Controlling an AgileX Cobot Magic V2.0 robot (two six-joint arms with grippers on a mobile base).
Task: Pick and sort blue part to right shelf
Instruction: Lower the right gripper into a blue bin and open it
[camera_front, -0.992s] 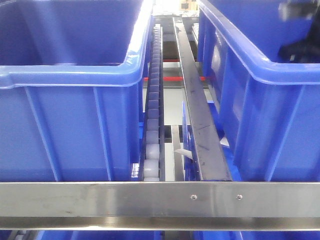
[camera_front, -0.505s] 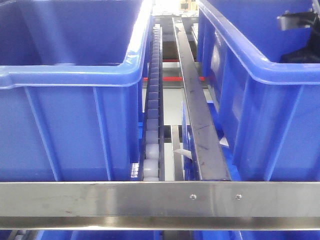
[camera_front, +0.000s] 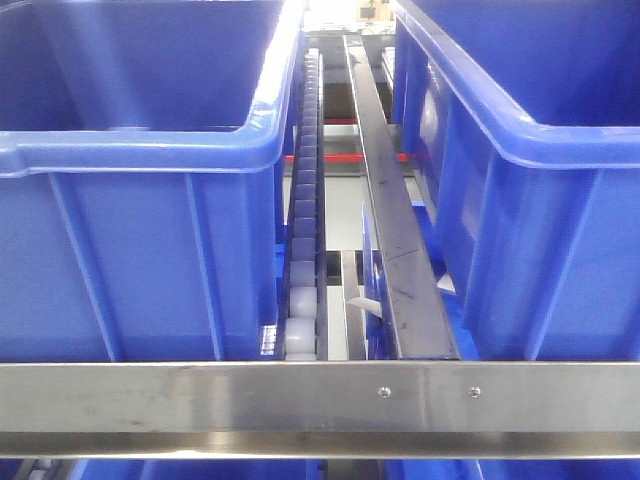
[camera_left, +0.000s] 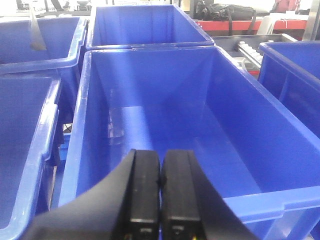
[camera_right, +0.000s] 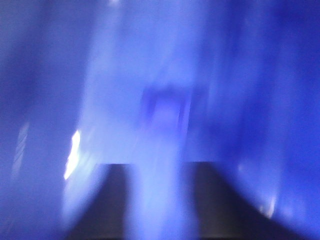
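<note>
The right shelf shows in the front view as a steel front bar (camera_front: 200, 395) with two screws, a roller-wheel rail (camera_front: 305, 200) and two large blue tubs, one left (camera_front: 130, 150) and one right (camera_front: 520, 130). My left gripper (camera_left: 160, 165) is shut and empty, hovering over an empty blue tub (camera_left: 165, 115). The right wrist view is heavily motion-blurred. My right gripper (camera_right: 159, 200) shows two dark fingers standing apart over a blue surface. A darker blue smudge (camera_right: 165, 110) lies ahead of it; I cannot tell whether it is the blue part. Neither arm shows in the front view.
A flat steel rail (camera_front: 385, 200) runs between the tubs. In the left wrist view, more blue tubs stand behind (camera_left: 135, 25), at the left (camera_left: 30, 100) and at the right (camera_left: 295, 65). A red-edged bench (camera_left: 240, 24) with dark bags stands at the back.
My right arm, seen over the right tub's far corner in the earlier front views, has left the front view. The tubs and rails have not moved.
</note>
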